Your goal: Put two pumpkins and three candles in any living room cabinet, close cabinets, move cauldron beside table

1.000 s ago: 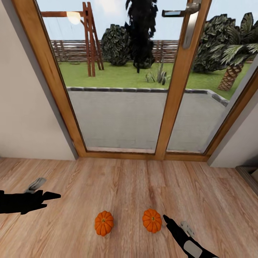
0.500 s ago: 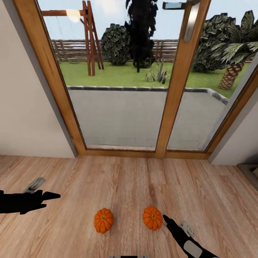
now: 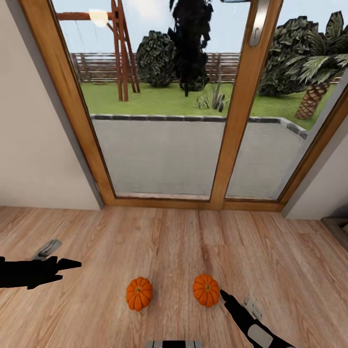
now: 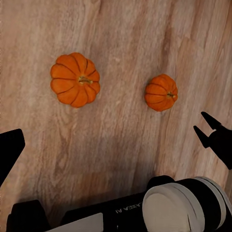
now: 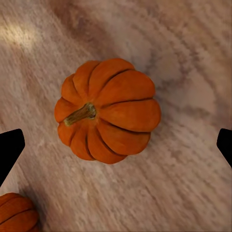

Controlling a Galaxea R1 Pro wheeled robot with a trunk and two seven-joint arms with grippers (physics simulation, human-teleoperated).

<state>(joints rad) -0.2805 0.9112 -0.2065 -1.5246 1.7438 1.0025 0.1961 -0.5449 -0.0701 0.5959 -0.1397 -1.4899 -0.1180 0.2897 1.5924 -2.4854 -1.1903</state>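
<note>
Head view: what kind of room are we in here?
Likely a living room at the edge of a house, by a garden door. Wood-plank floor, a wood-framed glass patio door onto a paved terrace and lawn, and two pumpkins lying on the floor.

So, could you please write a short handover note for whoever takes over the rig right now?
Left hand: open, empty, hovering above the wooden floor, off to the left pumpkin's side.
Right hand: open, empty, poised to the right of the right pumpkin, fingertips short of it.
Left pumpkin sits beside it; both are on the floor before the glass patio door.
Done: nothing stowed.
Left: grasp both pumpkins, find the candles, cabinet and cauldron.
</note>
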